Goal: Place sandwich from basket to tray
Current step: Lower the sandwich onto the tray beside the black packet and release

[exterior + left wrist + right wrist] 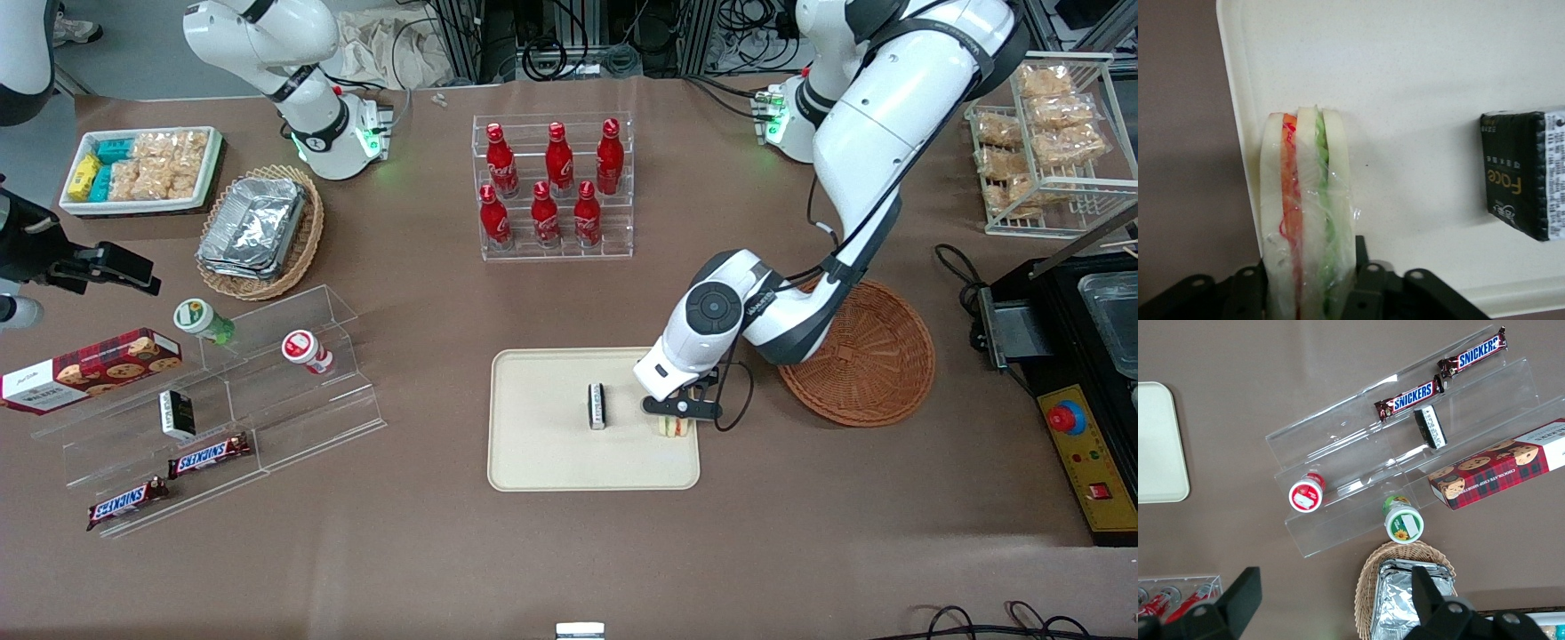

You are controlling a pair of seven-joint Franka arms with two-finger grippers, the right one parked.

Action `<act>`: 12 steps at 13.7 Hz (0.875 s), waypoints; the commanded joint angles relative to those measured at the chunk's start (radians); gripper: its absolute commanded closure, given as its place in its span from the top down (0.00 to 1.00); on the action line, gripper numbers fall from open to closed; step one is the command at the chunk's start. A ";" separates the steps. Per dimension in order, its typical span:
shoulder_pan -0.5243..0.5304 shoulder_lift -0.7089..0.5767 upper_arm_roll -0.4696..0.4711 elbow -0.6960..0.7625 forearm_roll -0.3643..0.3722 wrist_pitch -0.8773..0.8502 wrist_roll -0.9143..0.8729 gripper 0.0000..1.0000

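The sandwich (674, 427) (1308, 200), white bread with orange and green layers in clear wrap, is on edge at the rim of the cream tray (551, 462) (1418, 100), on the side toward the working arm's end. My left gripper (680, 411) (1308, 280) is directly above it, with a black finger pressed against each side of the sandwich. I cannot tell whether the sandwich rests on the tray or hangs just above it. The reddish-brown basket (876, 356) lies beside the tray toward the working arm's end, partly covered by the arm, and nothing shows in it.
A small black packet (597, 406) (1525, 173) lies on the tray beside the sandwich. A rack of red bottles (553, 187) stands farther from the camera. An acrylic stand with snacks (222, 391) and a tan basket of foil containers (258, 231) lie toward the parked arm's end.
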 commanded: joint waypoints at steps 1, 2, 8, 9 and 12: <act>-0.002 0.027 -0.003 0.022 0.026 0.010 -0.031 1.00; 0.003 0.009 -0.005 0.014 0.023 0.000 -0.040 1.00; 0.017 -0.240 -0.031 0.006 -0.106 -0.194 -0.035 1.00; 0.017 -0.296 -0.029 0.006 -0.167 -0.245 -0.002 1.00; 0.029 -0.495 0.033 0.008 -0.374 -0.461 0.144 1.00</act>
